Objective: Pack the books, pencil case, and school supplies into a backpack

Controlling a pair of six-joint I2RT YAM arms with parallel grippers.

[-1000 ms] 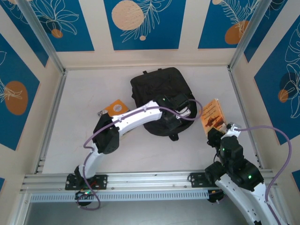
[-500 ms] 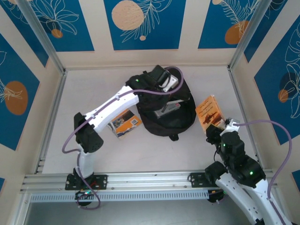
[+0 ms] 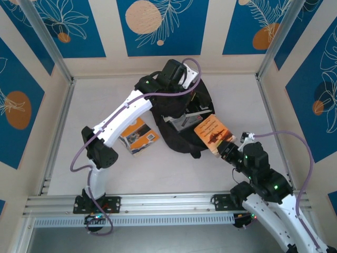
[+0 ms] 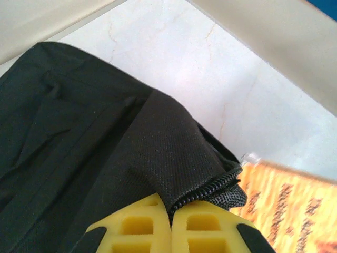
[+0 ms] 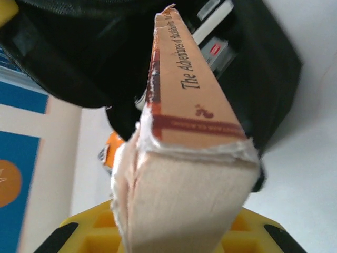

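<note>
Black backpack (image 3: 179, 142) fabric, frame centre, is pinched at the zipper (image 4: 202, 192) by the left gripper (image 4: 171, 224). The orange book (image 3: 213, 134), clamped in the right gripper (image 3: 227, 151), should be angled end-first into the mouth.

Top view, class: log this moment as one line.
left gripper: shut on backpack rim | right gripper: shut on orange book near opening | second orange book: on table
</note>
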